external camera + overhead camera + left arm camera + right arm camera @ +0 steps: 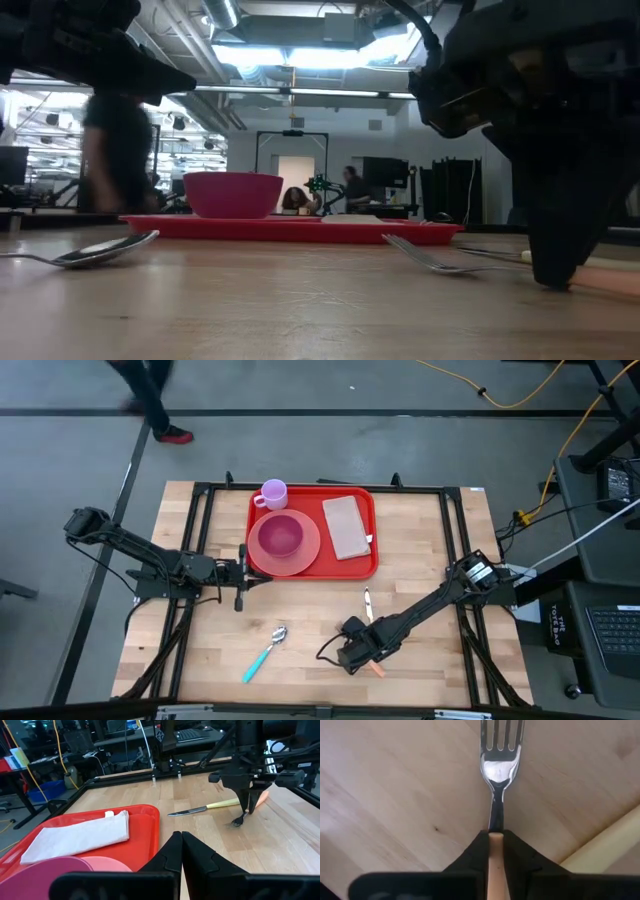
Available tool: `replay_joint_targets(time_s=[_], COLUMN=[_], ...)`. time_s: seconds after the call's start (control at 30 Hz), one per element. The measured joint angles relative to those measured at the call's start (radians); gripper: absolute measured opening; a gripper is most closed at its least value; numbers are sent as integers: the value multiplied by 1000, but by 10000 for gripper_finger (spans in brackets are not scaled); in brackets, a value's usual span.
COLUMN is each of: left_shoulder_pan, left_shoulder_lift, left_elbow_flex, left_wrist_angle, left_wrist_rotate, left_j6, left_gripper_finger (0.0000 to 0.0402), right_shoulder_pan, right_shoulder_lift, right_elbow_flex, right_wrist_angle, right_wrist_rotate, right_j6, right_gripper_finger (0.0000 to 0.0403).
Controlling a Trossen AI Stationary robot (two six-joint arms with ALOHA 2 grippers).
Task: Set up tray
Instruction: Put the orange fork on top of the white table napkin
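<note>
Red plastic marked the tray [312, 565], which sat at the far middle of the wooden table [300, 660] holding a pink plate [300, 555] with a bowl [280, 535], a mug [273, 494] and a folded napkin [347, 526]. Near the front, the right gripper [495, 840] was pressed to the tabletop, its fingers pinched on the orange handle of the fork [501, 750], right beside the knife [200, 810]. A clean lift probably called for a straight rise, so the tines would not drag or nudge the knife, then a level carry to the tray. The left gripper [181, 845] waited, closed and empty, just beside the tray's left edge. A spoon [264, 652] lay apart, near the front.
</note>
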Motion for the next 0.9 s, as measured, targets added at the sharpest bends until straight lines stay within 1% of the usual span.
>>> replay_joint_targets(time_s=[0.13, 0.33, 0.57, 0.67, 0.77, 0.9], left_shoulder_pan=[0, 0, 0, 0, 0, 0], left_shoulder_lift=[0, 0, 0, 0, 0, 0], left_elbow_flex=[0, 0, 0, 0, 0, 0], left_wrist_angle=[0, -4, -3, -3, 0, 0], left_wrist_rotate=[0, 1, 1, 0, 2, 2], left_j6=[0, 0, 0, 0, 0, -1], left_gripper_finger=[5, 2, 5, 5, 2, 1], right_shoulder_pan=[-4, -35, -84, -108, -136, -183], right_shoulder_lift=[-20, -20, -21, -23, -37, -66], right_elbow_flex=[3, 85, 239, 292, 300, 283], right_wrist_angle=[12, -25, -213, -276, -280, -267], right_wrist_rotate=[-4, -33, -33, -31, -19, -15], right_j6=[-66, -228, -490, -630, -748, -855], right_gripper_finger=[38, 38, 38, 38, 38, 38])
